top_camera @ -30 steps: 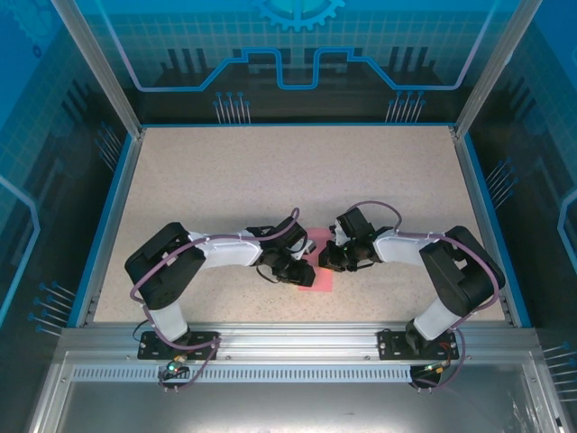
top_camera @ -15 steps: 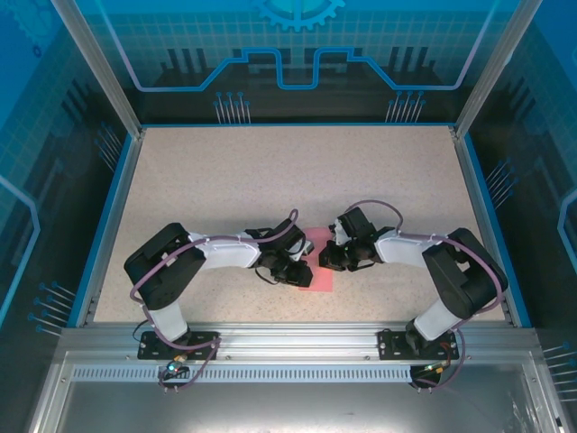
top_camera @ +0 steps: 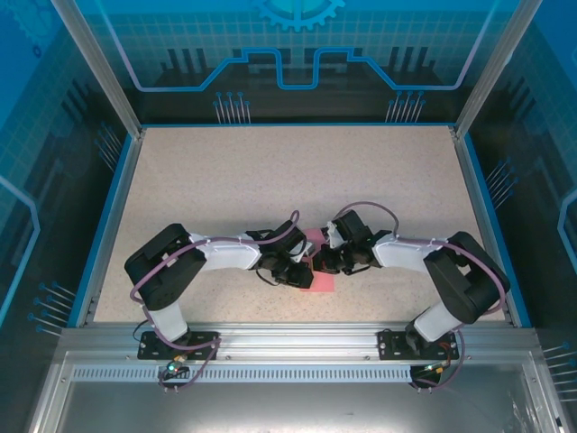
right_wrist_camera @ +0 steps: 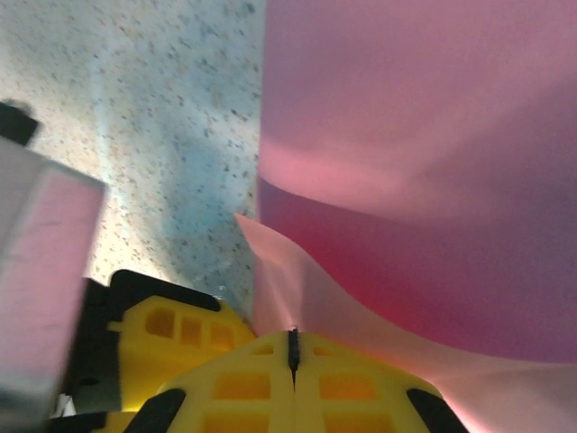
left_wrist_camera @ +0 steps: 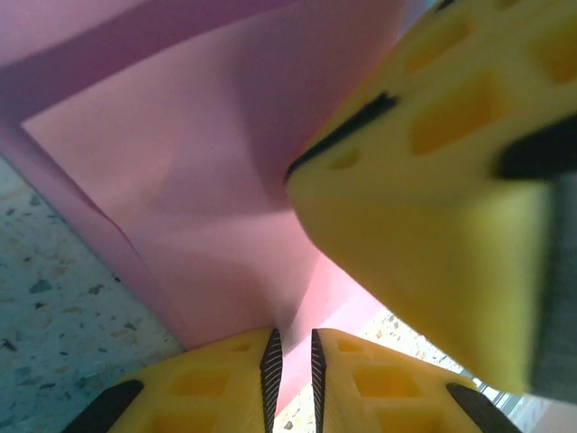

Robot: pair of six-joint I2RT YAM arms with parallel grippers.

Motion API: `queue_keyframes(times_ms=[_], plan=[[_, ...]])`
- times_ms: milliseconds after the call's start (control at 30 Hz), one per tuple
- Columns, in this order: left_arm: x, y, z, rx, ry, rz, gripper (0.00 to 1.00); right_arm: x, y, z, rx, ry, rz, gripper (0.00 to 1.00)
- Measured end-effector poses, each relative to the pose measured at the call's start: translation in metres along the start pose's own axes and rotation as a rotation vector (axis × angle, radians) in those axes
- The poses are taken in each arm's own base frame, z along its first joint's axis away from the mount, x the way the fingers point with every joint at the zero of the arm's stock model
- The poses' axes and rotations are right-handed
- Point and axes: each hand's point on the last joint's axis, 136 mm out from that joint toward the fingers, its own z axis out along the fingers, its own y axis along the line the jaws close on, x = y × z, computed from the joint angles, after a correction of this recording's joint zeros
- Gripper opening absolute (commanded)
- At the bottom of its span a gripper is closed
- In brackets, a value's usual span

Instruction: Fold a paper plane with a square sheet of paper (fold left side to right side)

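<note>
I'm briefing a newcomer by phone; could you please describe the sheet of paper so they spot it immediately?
On the speckled beige table, look near the front edge where the left gripper and right gripper meet. Pinched in the right jaws is the sheet of paper, thin and partly folded. It is the only pink thing there.

The paper (left_wrist_camera: 207, 180) is smooth and matt, the table (left_wrist_camera: 54, 298) speckled

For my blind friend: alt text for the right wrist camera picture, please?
The right gripper, with yellow fingers, is pinched shut on a curled edge of pink paper that covers the right side. A speckled table lies to the left.
</note>
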Motion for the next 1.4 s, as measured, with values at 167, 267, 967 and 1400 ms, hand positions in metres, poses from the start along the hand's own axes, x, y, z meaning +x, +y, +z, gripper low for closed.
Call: queue_keyframes(times_ms=[167, 267, 967, 1400], plan=[[0.0, 0.001, 0.0, -0.005, -0.003, 0.001, 0.21, 0.005, -0.008, 0.009, 0.024, 0.032, 0.013, 0.05], [0.0, 0.001, 0.0, -0.006, -0.003, 0.001, 0.21, 0.005, -0.008, 0.01, 0.033, 0.038, 0.011, 0.05], [-0.001, -0.001, 0.002, -0.002, -0.013, 0.011, 0.21, -0.012, -0.035, -0.009, 0.081, 0.019, -0.015, 0.07], [-0.001, -0.001, 0.002, -0.001, -0.013, 0.012, 0.21, -0.035, -0.066, -0.043, 0.122, -0.073, 0.075, 0.07]])
